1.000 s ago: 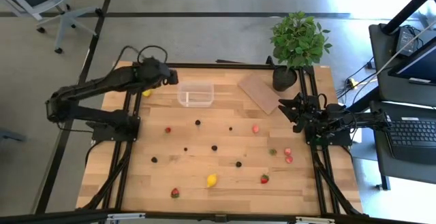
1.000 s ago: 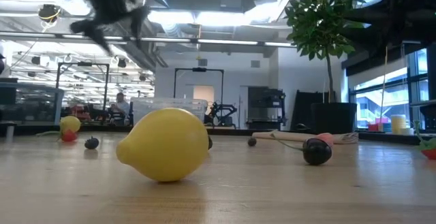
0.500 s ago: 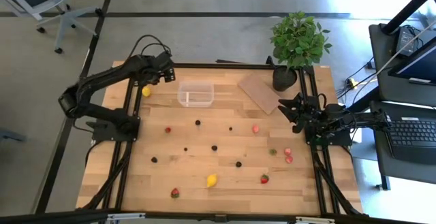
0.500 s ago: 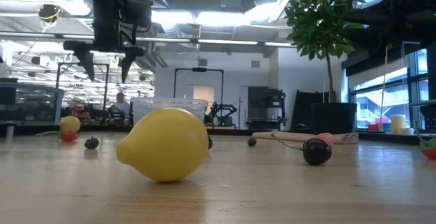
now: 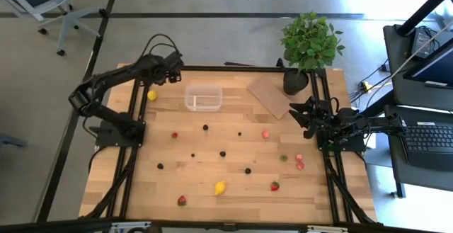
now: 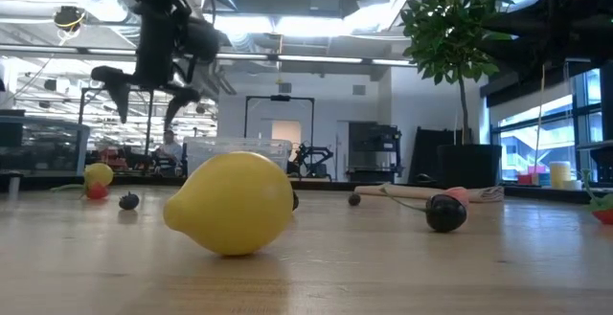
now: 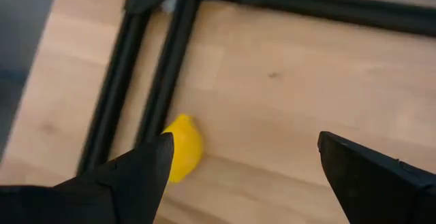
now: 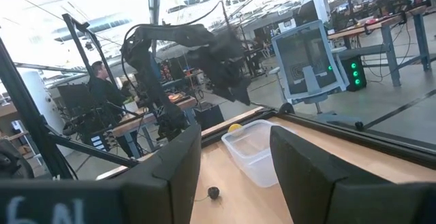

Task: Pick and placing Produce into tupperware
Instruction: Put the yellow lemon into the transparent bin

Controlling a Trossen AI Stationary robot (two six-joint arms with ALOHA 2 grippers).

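As left claw (image 5: 157, 71) swung down, open, it hung over the corner lemon (image 5: 151, 95): next pick likely.

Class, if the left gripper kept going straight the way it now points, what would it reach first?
Most likely bare tabletop: the open left gripper aims down beside the small yellow lemon, which sits at one finger's edge.

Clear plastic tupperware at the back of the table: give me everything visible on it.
The clear plastic rectangular tupperware has rounded corners and see-through walls, no lid on it. It sits upright and open-topped on the wooden table near the back edge, between the small yellow lemon-like piece and the flat brown board, touching neither. It looks empty from above. No gripper touches it; the left gripper hangs open above the lemon-like piece.
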